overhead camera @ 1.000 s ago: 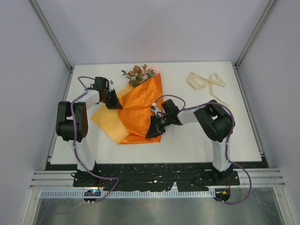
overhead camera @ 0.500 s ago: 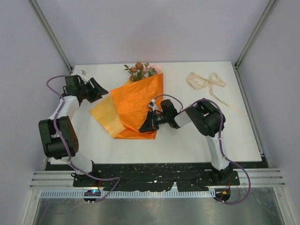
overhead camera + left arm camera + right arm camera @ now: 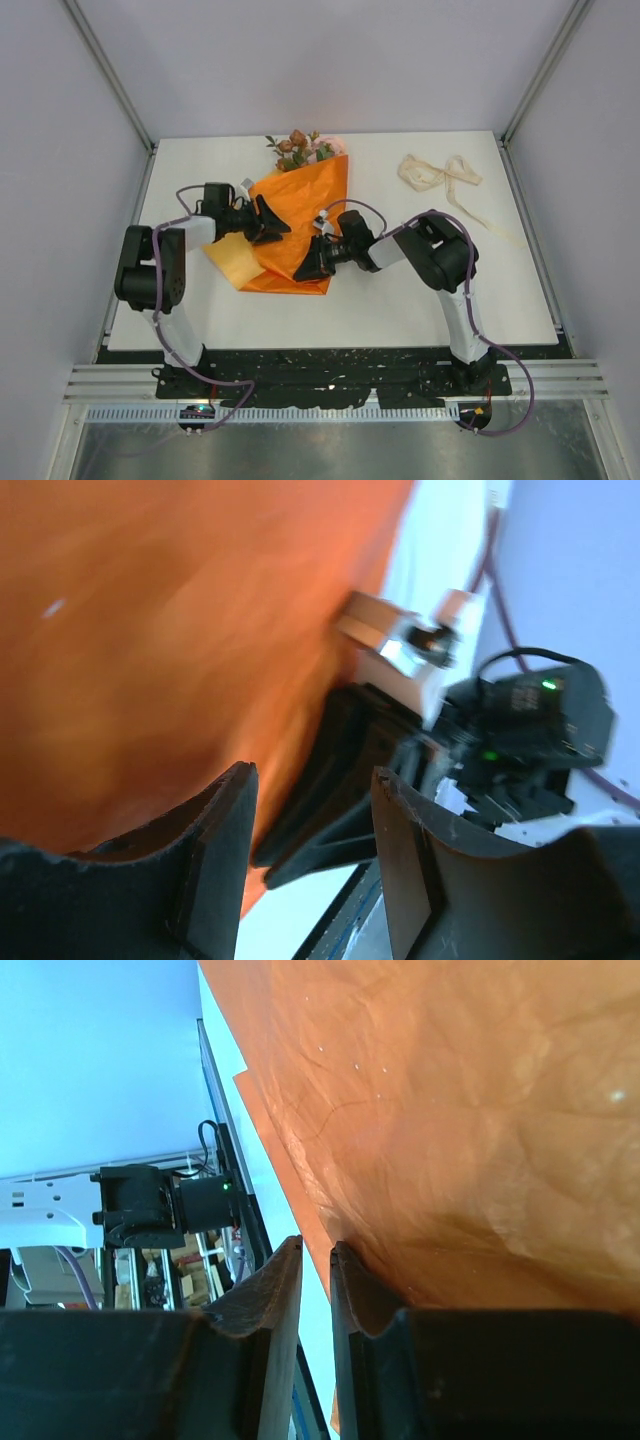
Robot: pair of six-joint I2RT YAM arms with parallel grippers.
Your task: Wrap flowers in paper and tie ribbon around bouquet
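The orange paper (image 3: 305, 205) lies folded as a cone over the flowers (image 3: 298, 150), whose pink and rust-brown blooms stick out at its far end. A paler flap (image 3: 232, 262) sticks out at the lower left. My left gripper (image 3: 278, 228) (image 3: 315, 775) is open at the cone's left side, over the paper (image 3: 150, 630), with nothing between its fingers. My right gripper (image 3: 300, 273) (image 3: 317, 1247) rests at the cone's near right edge, jaws a narrow gap apart; paper (image 3: 480, 1090) lies against one finger and table shows through the gap. The cream ribbon (image 3: 440, 173) lies loose at the far right.
The ribbon's tail (image 3: 497, 225) trails toward the table's right edge. Metal frame posts (image 3: 110, 75) rise at the far corners. A black rail (image 3: 330, 365) with both arm bases runs along the near edge.
The left gripper opened, swung out to the far left, then came back onto the cone's left side. The left flap now shows smaller. The right gripper crept slightly left.
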